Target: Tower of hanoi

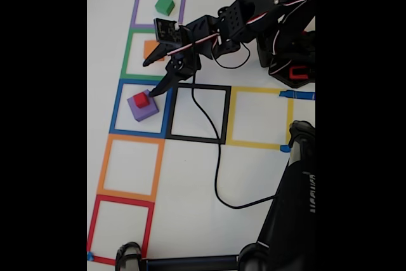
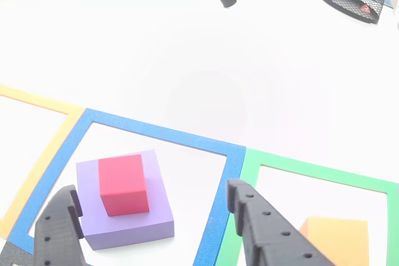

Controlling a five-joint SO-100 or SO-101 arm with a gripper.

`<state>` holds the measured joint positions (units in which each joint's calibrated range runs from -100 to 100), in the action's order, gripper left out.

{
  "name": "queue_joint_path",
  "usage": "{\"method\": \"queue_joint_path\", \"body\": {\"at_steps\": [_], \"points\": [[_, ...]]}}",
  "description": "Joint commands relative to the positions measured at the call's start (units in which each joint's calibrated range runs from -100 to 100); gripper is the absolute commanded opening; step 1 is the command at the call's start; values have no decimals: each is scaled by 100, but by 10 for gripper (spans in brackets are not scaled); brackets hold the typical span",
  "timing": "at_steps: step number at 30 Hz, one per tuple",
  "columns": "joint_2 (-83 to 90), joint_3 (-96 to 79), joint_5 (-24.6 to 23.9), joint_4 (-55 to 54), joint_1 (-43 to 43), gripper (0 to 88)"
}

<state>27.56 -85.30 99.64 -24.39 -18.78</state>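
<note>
The red cube (image 1: 141, 99) sits on top of the purple cube (image 1: 144, 110), and the pair rests inside the blue tape square (image 1: 117, 107) on the white table (image 1: 254, 176); in the other view the red cube (image 2: 123, 184) lies toward the near-left part of the purple cube's (image 2: 134, 222) top, nothing touching either. The tool (image 1: 151, 78) hangs just above and to the right of this stack in the fixed view, its two fingers spread apart and holding nothing — in the other view the fingers (image 2: 268, 228) stand on either side of the stack, one low at the left, the other over the border between the blue square (image 2: 215, 228) and the green tape square (image 2: 312, 169). The orange cube (image 1: 151, 49) lies in the green square (image 1: 127, 55), partly hidden by the tool in the fixed view; the other view shows the orange cube (image 2: 336, 238) at the lower right. The green cube (image 1: 165, 6) sits alone in the purple tape square (image 1: 136, 6), well apart from the stack. A black cable (image 1: 212, 150) trails from the arm (image 1: 266, 11) across the black tape square (image 1: 225, 112), beside a yellow tape square (image 1: 260, 144). An orange tape square (image 1: 104, 163) and a red tape square (image 1: 95, 220) follow below the blue one.
</note>
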Motion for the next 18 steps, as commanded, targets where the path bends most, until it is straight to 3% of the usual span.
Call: {"method": "queue_joint_path", "body": {"at_steps": [1,18], "points": [[-718,139,36,-906,37,271],[-2849,1258,36,-2404,-471,274]]}}
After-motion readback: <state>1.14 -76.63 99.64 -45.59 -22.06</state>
